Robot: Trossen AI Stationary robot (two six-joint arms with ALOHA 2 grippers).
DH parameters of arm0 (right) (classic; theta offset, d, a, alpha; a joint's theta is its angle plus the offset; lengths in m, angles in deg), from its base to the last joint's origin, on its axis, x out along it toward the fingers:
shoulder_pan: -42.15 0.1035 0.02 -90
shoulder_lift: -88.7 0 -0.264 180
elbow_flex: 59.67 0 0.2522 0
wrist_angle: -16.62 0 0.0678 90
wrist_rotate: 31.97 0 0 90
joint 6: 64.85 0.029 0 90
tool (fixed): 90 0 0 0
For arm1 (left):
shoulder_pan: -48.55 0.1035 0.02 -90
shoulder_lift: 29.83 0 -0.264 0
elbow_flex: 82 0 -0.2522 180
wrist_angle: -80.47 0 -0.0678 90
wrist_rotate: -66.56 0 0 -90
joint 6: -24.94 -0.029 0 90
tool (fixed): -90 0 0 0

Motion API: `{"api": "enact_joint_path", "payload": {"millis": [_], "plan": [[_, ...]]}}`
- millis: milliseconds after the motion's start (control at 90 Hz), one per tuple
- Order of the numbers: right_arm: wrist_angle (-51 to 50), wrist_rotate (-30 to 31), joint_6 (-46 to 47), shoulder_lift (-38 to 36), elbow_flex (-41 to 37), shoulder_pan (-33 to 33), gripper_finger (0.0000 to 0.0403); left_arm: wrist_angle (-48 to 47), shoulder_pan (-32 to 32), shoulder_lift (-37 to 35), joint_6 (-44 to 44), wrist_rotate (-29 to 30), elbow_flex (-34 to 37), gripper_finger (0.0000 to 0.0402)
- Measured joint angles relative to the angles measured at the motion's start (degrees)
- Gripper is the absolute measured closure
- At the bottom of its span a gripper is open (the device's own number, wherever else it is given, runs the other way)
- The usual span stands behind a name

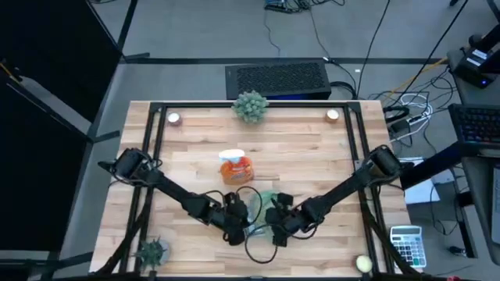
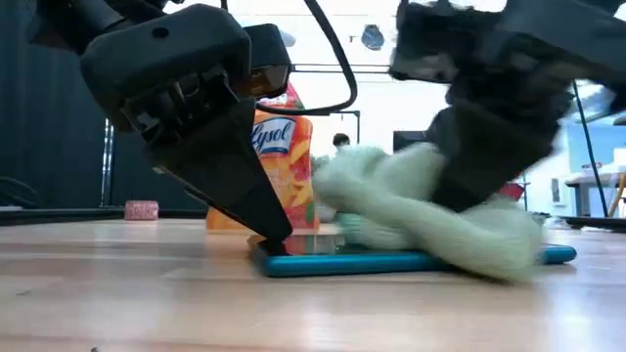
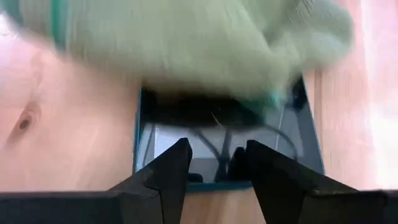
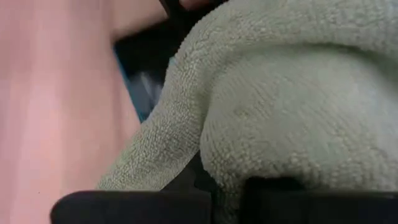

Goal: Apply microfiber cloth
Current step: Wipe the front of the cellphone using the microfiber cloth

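Low view is showing the right claw point(image 2: 489, 210) clamping the bunched microfiber cloth point(image 2: 421, 210) and pressing it onto the tablet point(image 2: 323, 262) (teal-edged, flat on the counter point(image 2: 147, 293)). The left claw point(image 2: 269, 235) is resting its tips on the tablet's near end, fingers slightly apart. An orange spray bottle point(image 2: 284, 161) is standing behind.

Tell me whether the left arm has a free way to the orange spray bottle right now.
Probably yes, once it lets go: the left gripper presses the tablet edge, with the spray bottle upright just behind, nothing between.
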Motion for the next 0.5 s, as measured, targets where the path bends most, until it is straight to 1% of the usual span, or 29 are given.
{"api": "enact_joint_path", "payload": {"millis": [178,278,378,500], "plan": [[-14.0,-1.6,4.2,-4.0,-0.3,2.7,0.0396,-0.4,-0.1,0.0,0.0,0.0,0.0,0.0252],[-21.7,-3.8,7.5,-5.8,-0.6,3.9,0.0396,-0.5,-0.2,0.0,0.0,0.1,0.0,0.0252],[-27.1,-2.9,17.0,-9.4,-0.6,4.3,0.0396,-1.3,-0.2,-0.5,0.3,-0.3,-0.5,0.0252],[-34.7,-1.6,30.2,-14.3,-0.5,5.2,0.0389,-3.0,-0.4,-2.8,0.2,-2.7,-1.7,0.0252]]}}
